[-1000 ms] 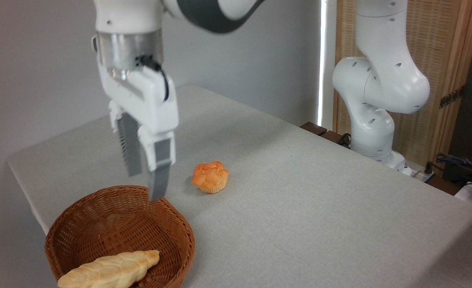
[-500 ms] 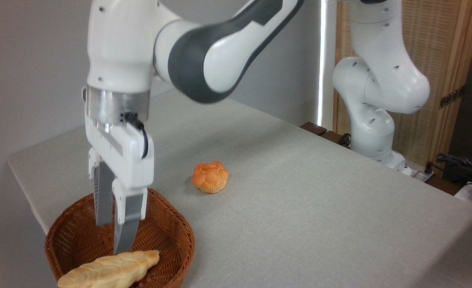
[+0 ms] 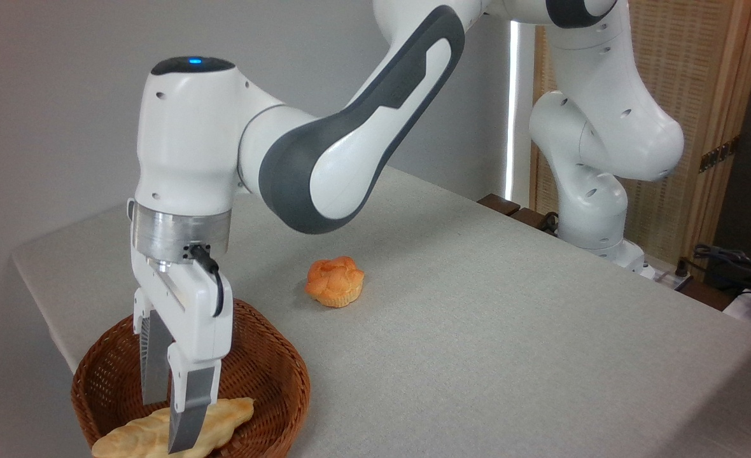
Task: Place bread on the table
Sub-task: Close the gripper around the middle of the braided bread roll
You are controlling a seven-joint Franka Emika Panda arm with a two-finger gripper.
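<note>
White two-finger hand (image 3: 167,425) spread astride pale golden braided loaf (image 3: 223,416) inside round brown wicker basket (image 3: 273,362) on grey cloth desk (image 3: 477,331).

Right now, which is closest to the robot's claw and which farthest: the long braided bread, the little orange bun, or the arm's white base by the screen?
1. The bread, in the basket right at the gripper.
2. The orange bun, on the table, up and right.
3. The arm's base, far right at the table's back edge.
</note>
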